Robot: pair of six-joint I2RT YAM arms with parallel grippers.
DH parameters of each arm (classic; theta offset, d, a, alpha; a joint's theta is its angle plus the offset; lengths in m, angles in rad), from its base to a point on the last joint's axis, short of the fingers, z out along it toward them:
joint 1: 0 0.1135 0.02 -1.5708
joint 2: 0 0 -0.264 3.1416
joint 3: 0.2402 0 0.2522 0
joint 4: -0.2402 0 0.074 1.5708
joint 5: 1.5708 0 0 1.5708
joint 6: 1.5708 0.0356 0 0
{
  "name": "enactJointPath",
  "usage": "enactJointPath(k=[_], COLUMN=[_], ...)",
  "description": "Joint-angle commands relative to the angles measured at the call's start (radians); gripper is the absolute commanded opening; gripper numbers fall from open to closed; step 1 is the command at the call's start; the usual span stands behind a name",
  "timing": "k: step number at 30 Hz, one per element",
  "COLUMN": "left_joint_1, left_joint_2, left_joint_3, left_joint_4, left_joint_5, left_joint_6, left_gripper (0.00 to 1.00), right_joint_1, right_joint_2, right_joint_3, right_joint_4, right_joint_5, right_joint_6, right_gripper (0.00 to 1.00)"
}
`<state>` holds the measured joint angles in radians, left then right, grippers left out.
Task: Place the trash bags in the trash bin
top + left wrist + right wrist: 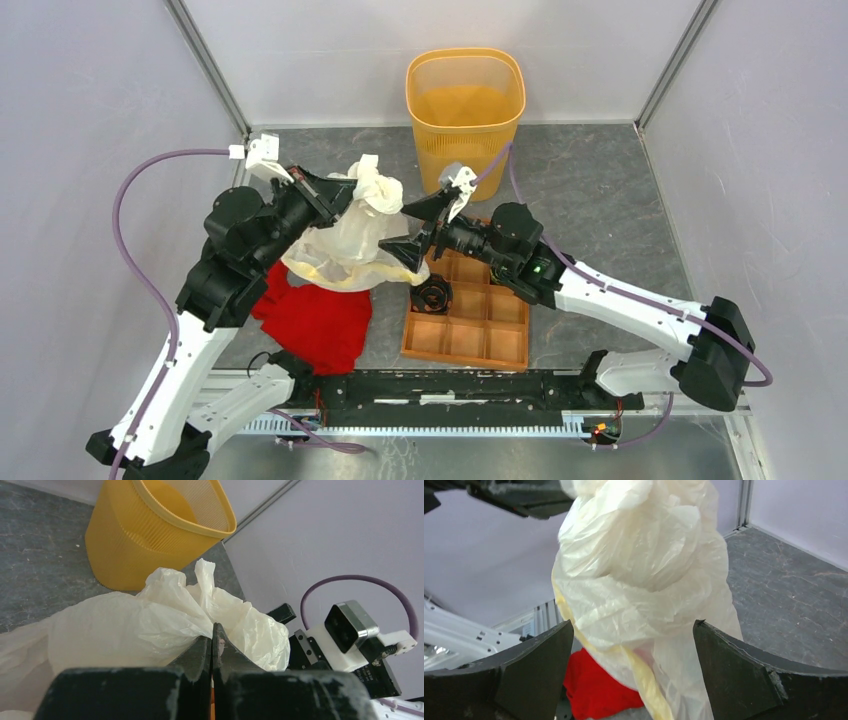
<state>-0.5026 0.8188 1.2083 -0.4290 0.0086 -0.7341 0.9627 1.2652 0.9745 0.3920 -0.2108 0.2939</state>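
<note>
1. The left gripper (212, 641) is pinching shut on a fold of the trash bag (125, 625) and holding the bunched film up off the table (600, 200). Only a thin pleat is sitting between those fingers, so a sharp tug could be pulling it free.
2. The right gripper (634, 675) is standing wide open, with its 2 fingers (534, 665) flanking the hanging bag. I cannot tell whether either is touching it. Closing here, it may be catching both layers and sealing the mouth.
3. The bag is hanging between the 2 arms, and its lower skirt is trailing toward the red cloth (315, 315) at 7 o'clock. The film could be snagging the cloth and dragging it along.
4. The trash bin (465, 150) is standing upright at 1 o'clock from the bag, well apart from it. It is looking light, so film pulled taut over 1 side of the rim could be tipping it.
5. The compartment tray (468, 357) is lying at 4 o'clock, under the right arm, and a low swing could be knocking it.
</note>
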Motion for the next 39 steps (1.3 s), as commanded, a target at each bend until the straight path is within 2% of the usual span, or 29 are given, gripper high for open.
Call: enactJointPath(k=[1,3,5,10,12,14,16,21,26,39], left_joint_1=[-0.001,-0.001,-0.001,-0.001,-0.001,-0.001,-0.001,-0.001,-0.001,-0.001], left_joint_2=[-0.004,0.001,-0.002,-0.036,-0.076,-0.115,-0.141,-0.141,-0.155,-0.158], left_joint_3=[0.026,0.038,0.063,0.157,0.134,0.096,0.067,0.053,0.054,0.016], left_joint_4=[-0.007,-0.021,-0.066,-0.243,-0.249,-0.230,-0.220,-0.241,-0.249,-0.227], left_joint_5=[0.068,0.066,-0.015,-0.448,-0.569,-0.631,-0.656,-0.670,-0.687,-0.654], left_joint_6=[0.071,0.097,0.126,0.202,0.225,0.251,0.260,0.263,0.262,0.258], left_gripper=[0.02,0.02,0.02,0.02,0.02,0.02,0.02,0.02,0.02,0.02], right_joint_1=[0.014,0.014,0.014,0.016,0.021,0.028,0.043,0.128,0.178,0.172], right_joint_2=[0.019,0.042,0.065,0.068,0.088,0.119,0.178,0.437,0.629,0.620], right_joint_3=[-0.013,-0.001,0.019,-0.085,-0.085,-0.070,-0.021,0.252,0.441,0.319], right_joint_4=[0.123,0.079,-0.011,-0.118,-0.183,-0.240,-0.304,-0.584,-0.757,-0.776], right_joint_5=[0.134,0.185,0.205,0.232,0.238,0.227,0.231,0.341,0.392,0.518], right_joint_6=[0.083,0.109,0.108,0.012,-0.045,-0.097,-0.132,-0.199,-0.194,-0.183], right_gripper=[0.98,0.98,0.96,0.96,0.96,0.96,0.96,0.96,0.90,0.90])
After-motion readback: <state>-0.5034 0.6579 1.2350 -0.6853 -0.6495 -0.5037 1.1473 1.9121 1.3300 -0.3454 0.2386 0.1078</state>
